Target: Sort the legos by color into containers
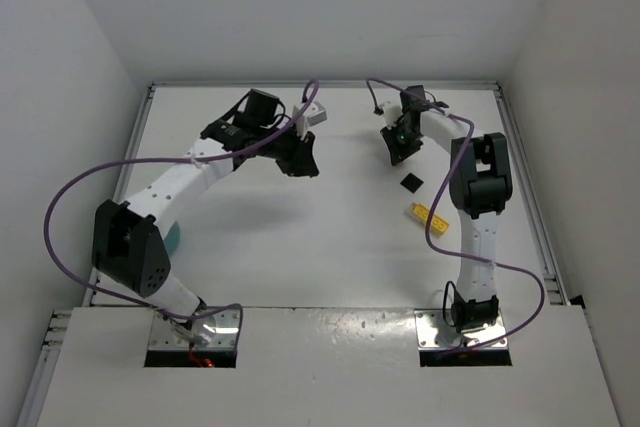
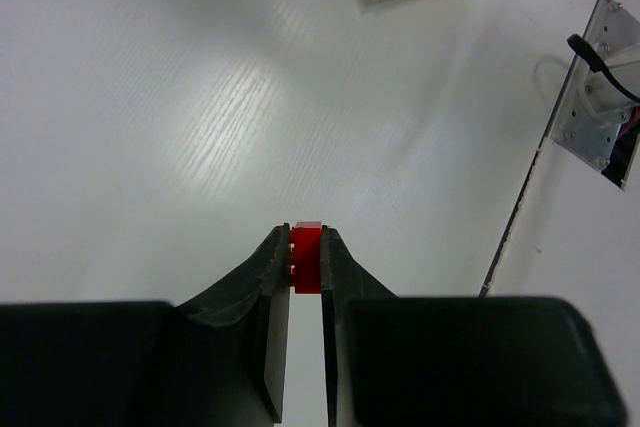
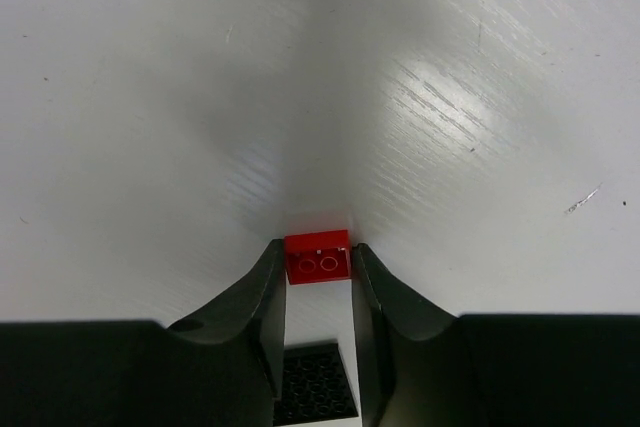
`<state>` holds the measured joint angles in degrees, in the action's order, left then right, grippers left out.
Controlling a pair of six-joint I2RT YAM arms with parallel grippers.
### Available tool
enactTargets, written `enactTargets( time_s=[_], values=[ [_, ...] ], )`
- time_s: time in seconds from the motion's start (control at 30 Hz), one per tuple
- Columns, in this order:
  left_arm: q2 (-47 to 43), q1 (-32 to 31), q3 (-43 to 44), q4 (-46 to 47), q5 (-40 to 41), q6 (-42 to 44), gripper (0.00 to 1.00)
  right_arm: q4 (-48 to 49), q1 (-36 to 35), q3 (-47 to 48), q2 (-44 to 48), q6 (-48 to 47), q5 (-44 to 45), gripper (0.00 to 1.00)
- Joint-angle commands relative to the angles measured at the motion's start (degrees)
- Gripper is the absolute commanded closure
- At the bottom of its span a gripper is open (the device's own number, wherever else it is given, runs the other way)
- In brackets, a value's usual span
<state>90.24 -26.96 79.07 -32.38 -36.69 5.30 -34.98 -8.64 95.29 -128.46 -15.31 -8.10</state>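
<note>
Left gripper (image 2: pixel 305 243) is clamped on the left-hand red brick (image 2: pixel 307 267); right gripper (image 3: pixel 316 250) is closed on the right-hand red brick (image 3: pixel 318 258); both bricks are at the far side of the table (image 1: pixel 330 257), well apart from the teal bowl (image 1: pixel 173 239). The bowl is mostly hidden by the left arm, contents unverifiable. The yellow brick (image 1: pixel 422 213) and black plate (image 1: pixel 411 183) lie unsorted. Assessment: early stage; both reds undelivered; only one container visible.
</note>
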Motion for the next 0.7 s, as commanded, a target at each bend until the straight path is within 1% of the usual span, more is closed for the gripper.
enactTargets(
  time_s=[0.0,0.07,0.17,0.2,0.27,0.3,0.33,0.37,0.4,0.5,0.53,0.57,0.6,0.63,0.67],
  values=[
    [-5.8,1.9,-0.6,-0.3,-0.4,-0.3,0.95,0.2,-0.6,-1.8,-0.6,-0.2,-0.5,0.84],
    [-7.3,2.6,-0.6,-1.7,0.9,-0.3,0.95,0.2,-0.6,-3.8,1.3,0.3,-1.0,0.88],
    [-11.4,5.0,-0.6,-6.7,4.1,0.2,0.95,-0.4,-0.6,-7.7,7.4,0.8,-4.0,0.9],
    [-12.5,7.0,-1.1,-9.9,4.9,0.8,0.95,-0.4,-0.6,-8.9,11.3,2.1,-4.9,0.9],
    [-16.4,9.3,-1.6,-13.2,8.3,1.4,0.95,-0.9,-1.1,-12.0,15.2,3.0,-7.7,0.92],
    [-17.7,11.7,-1.6,-16.2,10.0,1.9,0.95,-1.6,-1.1,-12.8,16.9,4.0,-8.7,0.92],
    [-18.9,12.8,-2.2,-17.7,14.6,1.9,0.97,-1.6,-1.1,-14.1,20.2,4.6,-10.4,0.92],
    [-20.0,13.6,-3.0,-19.0,17.9,1.9,0.98,-2.5,-1.7,-14.6,21.6,5.1,-11.6,0.93],
    [-21.6,15.5,-4.5,-22.1,23.6,2.4,0.98,-3.5,-1.7,-14.6,22.9,6.2,-13.6,0.93],
    [-23.5,20.4,-8.0,-26.6,29.4,4.5,0.99,-5.9,-2.9,-15.1,26.3,7.5,-15.6,0.94],
    [-25.6,24.8,-10.4,-28.1,31.9,7.0,0.99,-6.4,-3.5,-14.4,26.9,7.5,-16.3,0.94],
    [-26.8,29.1,-11.1,-29.6,33.1,9.4,0.99,-7.5,-4.3,-13.9,28.0,8.0,-17.1,0.94],
    [-27.6,29.2,-11.7,-29.6,33.7,9.4,0.99,-7.6,-4.3,-13.9,28.5,8.0,-17.1,0.94],
    [-28.2,32.8,-11.7,-31.7,34.3,11.7,0.99,-8.3,-5.1,-13.4,28.5,8.0,-17.6,0.94],
    [-28.2,34.5,-11.7,-32.9,35.4,13.1,0.99,-8.8,-5.1,-13.4,29.1,8.0,-17.7,0.94]
  ],
)
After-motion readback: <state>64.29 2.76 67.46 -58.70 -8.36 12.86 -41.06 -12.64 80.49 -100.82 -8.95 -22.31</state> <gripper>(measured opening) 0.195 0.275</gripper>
